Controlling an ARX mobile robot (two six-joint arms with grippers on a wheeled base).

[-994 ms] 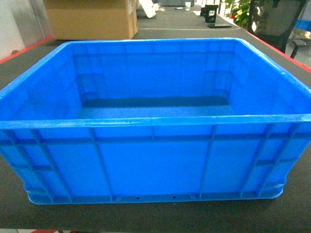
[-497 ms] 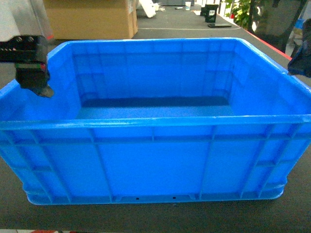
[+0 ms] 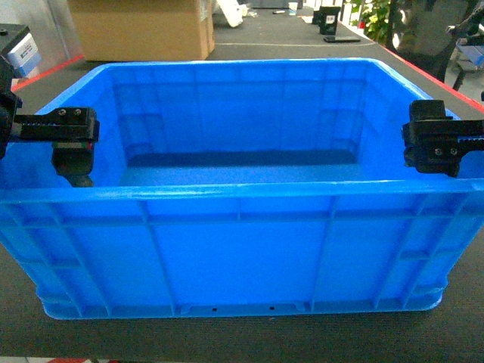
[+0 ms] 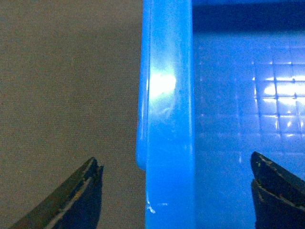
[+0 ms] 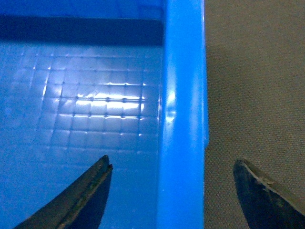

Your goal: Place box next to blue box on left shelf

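Straddling box (image 3: 242, 249) rims, jaws wide

1. The left gripper (image 3: 73, 155) is a blocky black unit with a flat horizontal bar across its front, set with small silver screw heads near its end.
2. Behind it sits a white housing part bearing a blue label (image 3: 23, 51); its print is too small to read.
3. The right gripper (image 3: 439, 147) is also matte black and angular, with pale screw heads on its face.
4. In both wrist views the jaws are dark, tapering to pointed tips, with worn, slightly scuffed edges: left fingertips (image 4: 88, 183), right fingertips (image 5: 97, 183).
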